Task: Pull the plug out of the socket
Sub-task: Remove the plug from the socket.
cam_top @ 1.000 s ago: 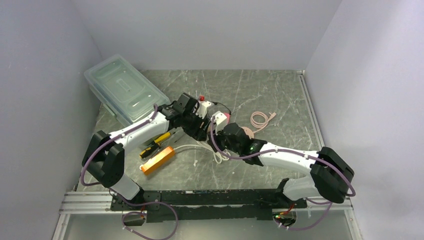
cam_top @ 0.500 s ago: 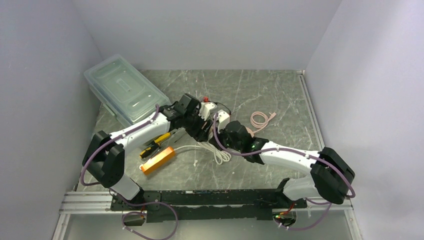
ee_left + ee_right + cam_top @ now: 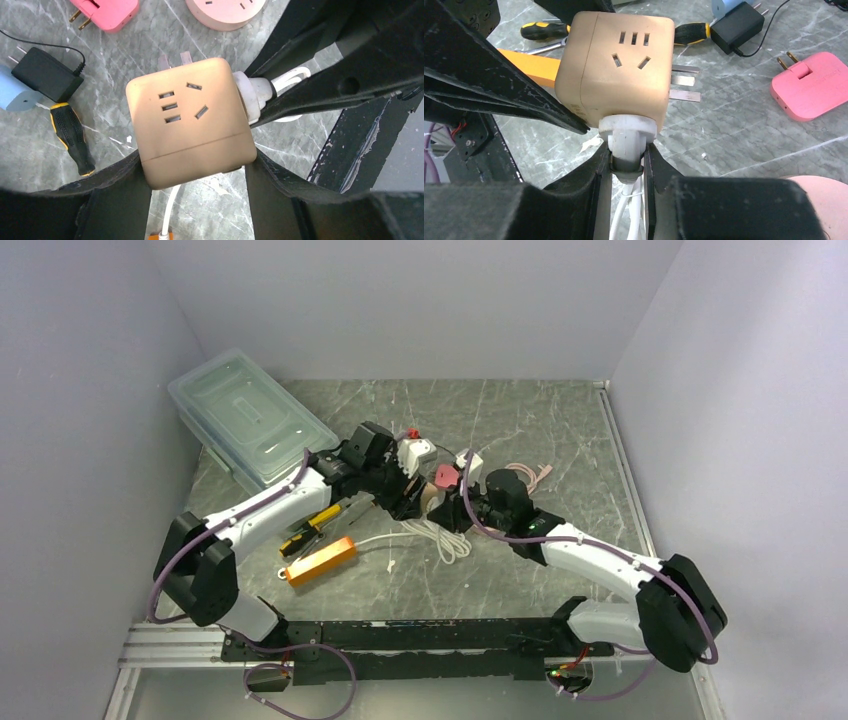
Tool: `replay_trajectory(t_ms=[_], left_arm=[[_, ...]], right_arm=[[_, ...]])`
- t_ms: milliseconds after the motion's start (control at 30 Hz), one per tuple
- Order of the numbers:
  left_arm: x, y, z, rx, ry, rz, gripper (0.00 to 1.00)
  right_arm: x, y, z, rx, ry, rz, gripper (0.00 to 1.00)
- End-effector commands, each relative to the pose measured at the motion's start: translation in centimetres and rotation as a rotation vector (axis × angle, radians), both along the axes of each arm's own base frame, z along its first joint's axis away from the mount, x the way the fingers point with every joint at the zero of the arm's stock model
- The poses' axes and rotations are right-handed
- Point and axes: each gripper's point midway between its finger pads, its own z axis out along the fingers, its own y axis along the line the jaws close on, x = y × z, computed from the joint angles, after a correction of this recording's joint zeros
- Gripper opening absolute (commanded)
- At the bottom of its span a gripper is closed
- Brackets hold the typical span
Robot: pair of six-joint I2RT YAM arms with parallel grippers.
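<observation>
Smooth matt plastic socket cube and plug, shiny metal prongs, scuffed marbled table

The socket cube is tan, the plug white, the table veined grey

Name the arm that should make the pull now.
Right. The right tool is shut on the white plug seated in the cube socket, while the left tool braces that socket.

clear lidded tub far left, orange box near left, pink coiled cable over on the right, black charger, pink adapter
</observation>
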Motion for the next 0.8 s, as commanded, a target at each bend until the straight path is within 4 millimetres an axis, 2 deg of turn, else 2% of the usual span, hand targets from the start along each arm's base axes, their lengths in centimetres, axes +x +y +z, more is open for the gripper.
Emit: replay_trajectory(t_ms=[0, 133, 267, 333, 467, 767], left_arm=[[-4.3, -1.0, 3.8, -0.121, 0.015, -0.206, 0.00], [-2.7, -0.6, 3.0, -0.079, 0.011, -0.124, 0.00], [-2.4, -1.2, 2.6, -0.103, 0.047, -0.109, 0.01], [-2.5, -1.6, 2.6, -0.117, 0.069, -0.111, 0.17], [-2.5, -1.9, 2.8, -0.157, 0.113, -0.119, 0.39], [-3.2, -2.1, 2.1, -0.152, 0.181, -0.150, 0.68]], right_arm=[[1.8, -1.0, 1.8, 0.038, -0.076, -0.036, 0.00], [1.7, -0.9, 2.4, 0.057, -0.098, -0.036, 0.00], [1.4, -0.5, 2.8, 0.057, -0.124, -0.041, 0.00], [1.1, -0.3, 2.8, 0.057, -0.134, -0.036, 0.00], [0.6, 0.0, 3.3, 0.056, -0.175, -0.032, 0.00], [-0.6, -0.2, 5.0, 0.061, -0.292, -0.040, 0.00]])
